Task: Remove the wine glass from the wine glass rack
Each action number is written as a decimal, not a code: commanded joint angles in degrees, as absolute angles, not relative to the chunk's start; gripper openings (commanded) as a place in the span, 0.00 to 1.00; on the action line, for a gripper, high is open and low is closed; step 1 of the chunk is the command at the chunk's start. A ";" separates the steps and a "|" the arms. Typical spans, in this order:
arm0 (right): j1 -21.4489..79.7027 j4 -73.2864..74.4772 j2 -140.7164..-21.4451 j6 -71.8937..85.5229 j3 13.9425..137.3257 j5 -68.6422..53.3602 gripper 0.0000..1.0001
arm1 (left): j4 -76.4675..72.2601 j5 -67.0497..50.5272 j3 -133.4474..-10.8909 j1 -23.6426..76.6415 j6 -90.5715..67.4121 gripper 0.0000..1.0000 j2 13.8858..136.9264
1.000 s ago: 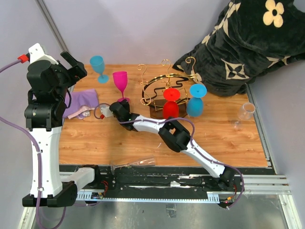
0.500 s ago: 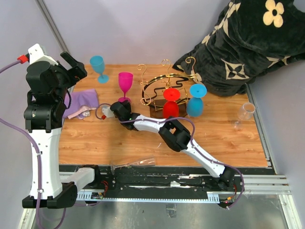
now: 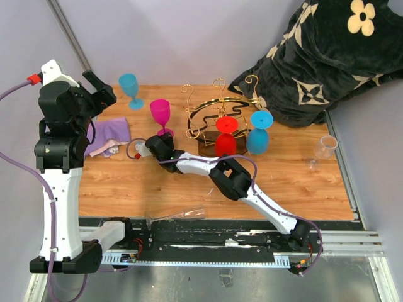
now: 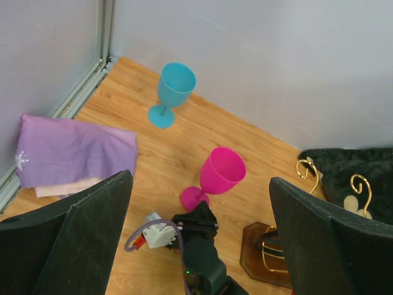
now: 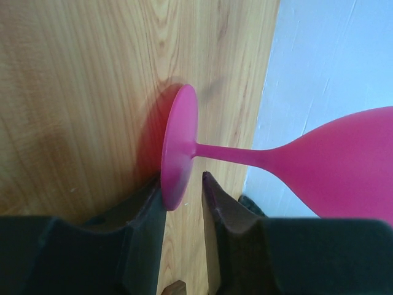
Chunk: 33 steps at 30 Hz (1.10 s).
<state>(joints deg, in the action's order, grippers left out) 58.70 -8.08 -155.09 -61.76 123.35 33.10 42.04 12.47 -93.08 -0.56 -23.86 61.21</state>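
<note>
A magenta wine glass [image 3: 160, 113] stands upright on the wooden table, left of the gold wine glass rack [image 3: 220, 106]. My right gripper [image 3: 163, 136] sits low at its foot [image 5: 178, 150]. Its jaws are slightly apart around the foot's edge: one finger [image 5: 144, 206] touches it, the other stands clear. A red glass [image 3: 225, 136] and a blue glass [image 3: 258, 132] hang upside down on the rack. My left gripper [image 4: 199, 179] is raised high at the left, wide open and empty, looking down on the magenta glass [image 4: 221, 175].
A teal glass [image 3: 130, 88] stands at the back left. A purple cloth [image 3: 110, 134] lies by the left arm. A clear glass [image 3: 326, 146] stands at the right edge, and another [image 3: 182, 214] lies at the front edge. A black patterned blanket [image 3: 321, 56] fills the back right.
The right jaws have parted from a tight grip on the magenta glass's foot. The glass has settled upright after a small shift. The left arm has barely moved.
</note>
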 commanded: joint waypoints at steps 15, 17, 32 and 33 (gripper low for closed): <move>62.34 -0.80 -154.94 -59.81 123.64 35.12 0.57 | 43.02 12.40 -93.33 -0.63 -23.69 1.00 60.40; 62.97 0.37 -153.85 -59.32 122.43 35.51 0.64 | 43.40 12.26 -93.75 -0.62 -23.68 1.00 60.43; 69.82 7.13 -137.31 -41.97 109.75 31.90 0.92 | 48.17 13.09 -96.48 -0.62 -22.36 1.00 62.50; 70.55 7.49 -135.41 -39.84 108.11 31.16 0.91 | 49.07 13.48 -97.47 -0.62 -22.21 1.00 63.01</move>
<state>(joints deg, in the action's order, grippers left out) 67.31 3.01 -141.84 -50.04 111.81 33.52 47.00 12.71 -94.83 -0.56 -23.18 62.33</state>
